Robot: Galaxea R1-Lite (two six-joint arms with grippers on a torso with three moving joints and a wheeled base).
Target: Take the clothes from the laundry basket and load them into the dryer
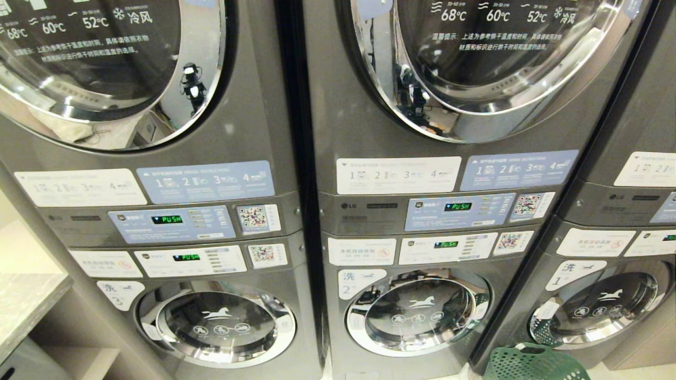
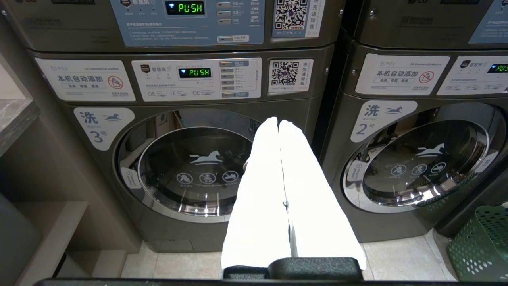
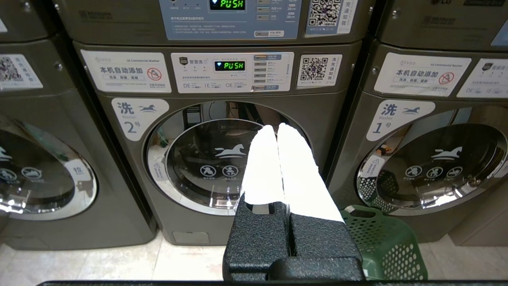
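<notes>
Grey dryers fill the upper row in the head view, and the round glass doors of the middle dryer (image 1: 475, 63) and the left dryer (image 1: 100, 63) are closed. A green perforated laundry basket (image 1: 531, 364) stands on the floor at the lower right, in front of washer 1; it also shows as the basket (image 3: 387, 242) and the basket (image 2: 482, 242). No clothes are in view. Neither arm shows in the head view. My left gripper (image 2: 278, 121) is shut and empty, facing washer 3. My right gripper (image 3: 276, 127) is shut and empty, facing washer 2, just left of the basket.
Three washers with closed round doors form the lower row, under control panels (image 1: 174, 224) reading PUSH. A grey stone counter (image 1: 26, 295) with open shelves below stands at the far left. Pale floor tiles (image 3: 119, 262) lie in front of the machines.
</notes>
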